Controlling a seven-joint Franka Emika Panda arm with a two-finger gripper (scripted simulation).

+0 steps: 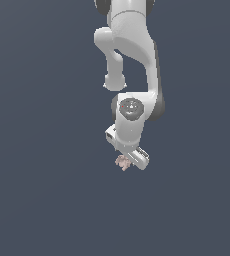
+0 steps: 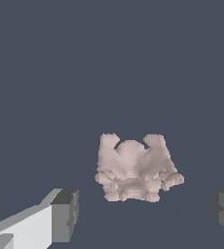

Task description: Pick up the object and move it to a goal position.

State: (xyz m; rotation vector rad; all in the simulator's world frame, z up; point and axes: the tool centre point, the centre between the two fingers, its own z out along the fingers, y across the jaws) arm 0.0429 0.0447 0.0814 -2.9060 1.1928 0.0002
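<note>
lumpy pinkish-beige object (image 2: 133, 170) resting on the dark slate table (image 1: 42, 200), just beside the white gripper (image 1: 128, 162) on the exterior view's left, gripper fingers (image 2: 65, 215) spread wide apart, object between them untouched, white arm (image 1: 132, 60) reaching down from above

The white, rounded robot arm (image 1: 129, 45) has a smooth, plastic-looking shell with a soft sheen; its joints carry darker grey bands, and a dark grey round cap (image 1: 131, 107) shows fine ribbing. The white gripper (image 2: 145, 214) looks like the same smooth plastic, with matt dark grey pads (image 2: 65, 214) that look flat and rubbery. The small, lumpy pinkish-beige object (image 2: 133, 168) has a matt, rough, bumpy surface, like clay or coarse stone. The flat dark blue-grey bench (image 1: 37, 150) is uniformly matt and without texture.
</note>
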